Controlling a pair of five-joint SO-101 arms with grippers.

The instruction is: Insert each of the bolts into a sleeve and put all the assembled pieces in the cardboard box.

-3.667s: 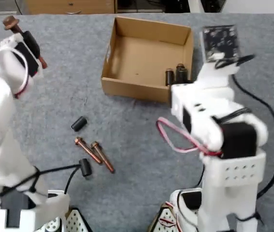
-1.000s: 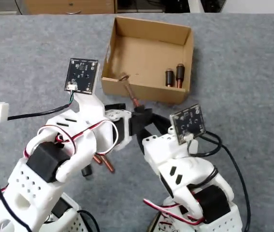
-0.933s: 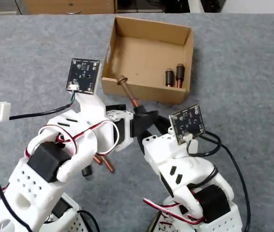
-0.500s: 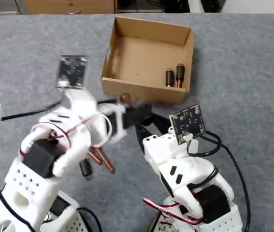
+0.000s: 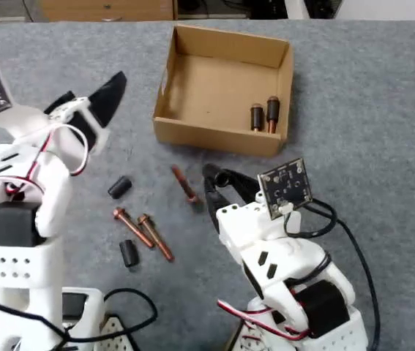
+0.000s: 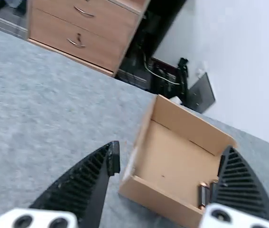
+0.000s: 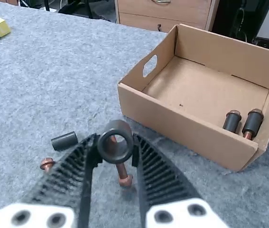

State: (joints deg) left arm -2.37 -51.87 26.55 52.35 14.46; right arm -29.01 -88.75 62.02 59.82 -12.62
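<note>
Pinching a black sleeve point(image 7: 119, 128) end-on between its tips, the right pincer point(image 7: 115, 148) hovers well above the grey worktop point(image 5: 383, 110), and a loose copper bolt point(image 5: 185, 183) is still moving beside it, not in the sleeve. The left pincer point(image 6: 171, 156) is spread wide and holds nothing, up off the worktop and well apart from the parts. A pair of bolts point(image 5: 154, 235) lies side by side between a second sleeve point(image 5: 119, 186) and a third sleeve point(image 5: 129, 252). Inside the cardboard box point(image 5: 192, 135), two assembled pieces point(image 5: 264, 113) rest by one wall. By my judgement two pieces are done, and three bolts are yet to be sleeved and boxed.
</note>
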